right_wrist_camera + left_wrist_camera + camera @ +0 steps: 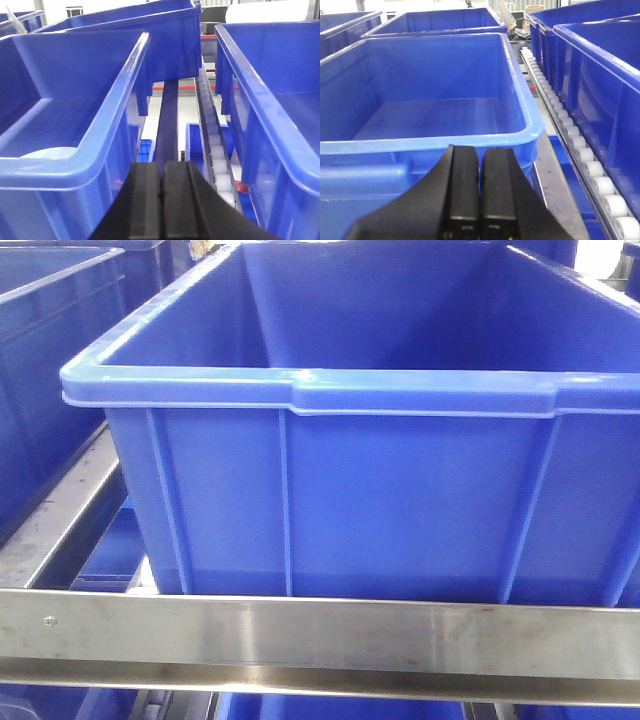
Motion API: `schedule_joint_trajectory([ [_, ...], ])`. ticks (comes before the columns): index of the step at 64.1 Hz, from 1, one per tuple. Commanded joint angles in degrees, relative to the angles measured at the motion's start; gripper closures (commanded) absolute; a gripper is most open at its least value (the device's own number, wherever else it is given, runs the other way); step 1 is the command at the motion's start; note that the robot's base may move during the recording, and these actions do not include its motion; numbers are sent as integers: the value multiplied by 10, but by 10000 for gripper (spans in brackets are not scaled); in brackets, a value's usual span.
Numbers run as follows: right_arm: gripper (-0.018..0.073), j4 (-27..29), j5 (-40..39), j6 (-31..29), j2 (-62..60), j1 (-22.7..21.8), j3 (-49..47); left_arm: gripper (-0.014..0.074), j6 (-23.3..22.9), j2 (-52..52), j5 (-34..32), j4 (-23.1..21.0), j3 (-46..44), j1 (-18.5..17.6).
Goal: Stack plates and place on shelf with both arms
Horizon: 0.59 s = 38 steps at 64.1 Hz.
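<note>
Nearest the front camera runs the long flat rail of the brushed stainless steel shelf (320, 638), scuffed and dully reflective, with a big blue moulded-plastic crate (350, 500) sitting right behind and above it, ribbed on its outer wall and rolled at the rim.

Both pincers are pressed fully together with nothing between the pads. The left gripper (480, 187), matte black and wedge-shaped, hangs just before the near rim of a blue crate (425, 120) whose smooth floor shows no plate. The right gripper (161, 200) sits beside the corner of another blue crate (70, 125); inside that crate, low against its near wall, a pale bluish-white curved edge (50, 151) peeks up (likely one of the plates, though too little shows to be sure). The second plate is not visible anywhere.

Judging by the gloss, the plates should be stiff, slippery and breakable, moderately heavy; the upturned rim looks like the sensible hold. White plastic rollers (580, 150) line a track beside the crate.
</note>
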Motion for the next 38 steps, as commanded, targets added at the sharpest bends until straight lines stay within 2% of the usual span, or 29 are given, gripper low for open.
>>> schedule_joint_trajectory([
  [1,510,-5,-50,-2,-11,-3,1,516,-3,-12,-48,-1,2,1],
  [38,510,-5,-50,-2,-11,-3,1,516,-3,-12,-48,-1,2,1],
])
